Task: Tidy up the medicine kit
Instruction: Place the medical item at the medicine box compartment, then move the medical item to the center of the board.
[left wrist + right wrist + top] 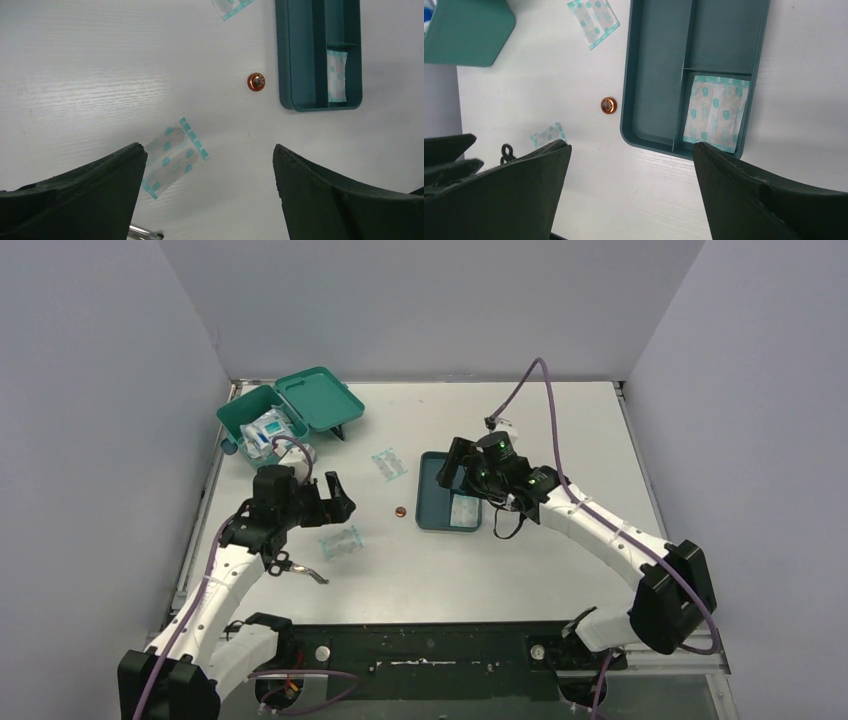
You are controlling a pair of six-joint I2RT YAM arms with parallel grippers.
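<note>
Step, likely: sorting loose plasters. L gripper (210, 155) wide open, empty, plaster pkt (174, 159) just beneath. R gripper (631, 150) also wide open, empty, above divided tray (659, 75). Medicine kit (322, 398), lid up, well beyond L gripper. Next: lower L, pinch flat pkt by edge.

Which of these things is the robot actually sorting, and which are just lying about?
Part of the job:
- kit, lid open
- tray, one plaster in it
- two loose plasters on the table

Probably just lying about:
- copper disc
- metal tool, though it might belong too
</note>
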